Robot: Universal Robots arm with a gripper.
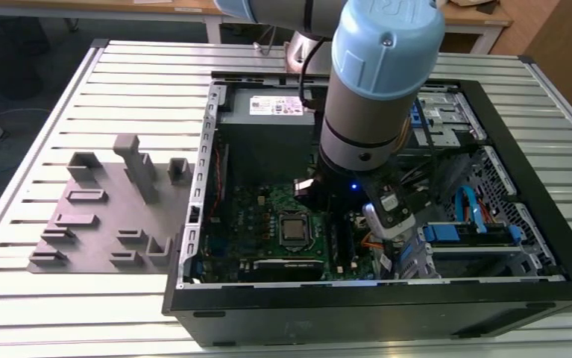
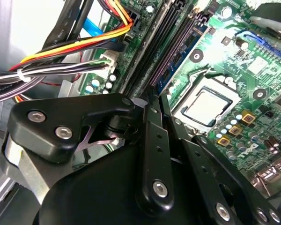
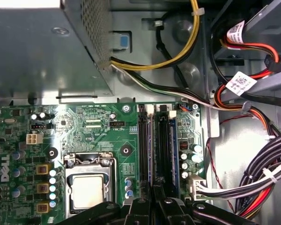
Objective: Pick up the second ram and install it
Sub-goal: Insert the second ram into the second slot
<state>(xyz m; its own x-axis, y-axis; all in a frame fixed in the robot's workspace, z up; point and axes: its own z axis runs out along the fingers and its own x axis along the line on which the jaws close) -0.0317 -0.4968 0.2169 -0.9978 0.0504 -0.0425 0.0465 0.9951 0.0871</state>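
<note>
In the exterior view, the arm (image 1: 371, 89) reaches down into the open computer case (image 1: 385, 298), which lies on the slatted counter (image 1: 27, 171). The hand (image 1: 390, 216) hangs over the motherboard (image 1: 265, 216), beside the processor socket (image 1: 294, 230). A grey fixture block (image 1: 112, 216) sits on the counter, outside the case at the exterior view's left.

In the second wrist view, the hand's black fingers (image 2: 152, 140) stand close together above the memory slots (image 2: 164, 51); whether they pinch the second ram cannot be told.

In the first wrist view, the fingertips (image 3: 157, 206) sit right at the slots (image 3: 157, 145), beside the socket (image 3: 86, 187).
</note>
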